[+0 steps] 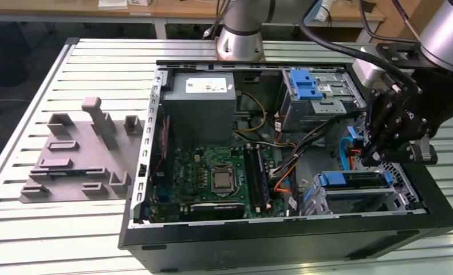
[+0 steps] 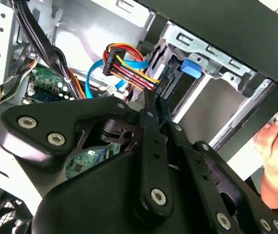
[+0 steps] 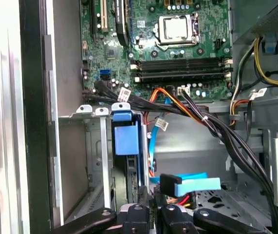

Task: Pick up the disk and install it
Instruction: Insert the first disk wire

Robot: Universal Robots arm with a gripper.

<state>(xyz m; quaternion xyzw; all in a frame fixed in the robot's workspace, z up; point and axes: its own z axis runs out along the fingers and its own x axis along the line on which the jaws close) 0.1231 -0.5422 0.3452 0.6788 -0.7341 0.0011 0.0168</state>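
The disk (image 1: 352,179) sits in the lower drive cage at the front corner of the open computer case, on the exterior view's right. Its blue carrier faces up out of the cage. In the first wrist view the disk (image 3: 126,139) stands edge-on between the cage's metal walls, and in the second wrist view its blue tab (image 2: 190,67) shows past the fingers. My black gripper (image 1: 370,154) hangs just above and beside the cage. Its fingers nearly meet in both wrist views, with the gripper (image 2: 153,100) closed on a black cable plug.
A grey power-supply box (image 1: 203,100), the motherboard (image 1: 211,172) and an upper bay with blue latches (image 1: 310,86) fill the case. Black cable bundles (image 3: 212,122) and a blue flat cable (image 3: 192,184) run close to the gripper. A person's hand (image 2: 275,156) rests outside the case wall. A grey fixture (image 1: 77,154) lies on the table.
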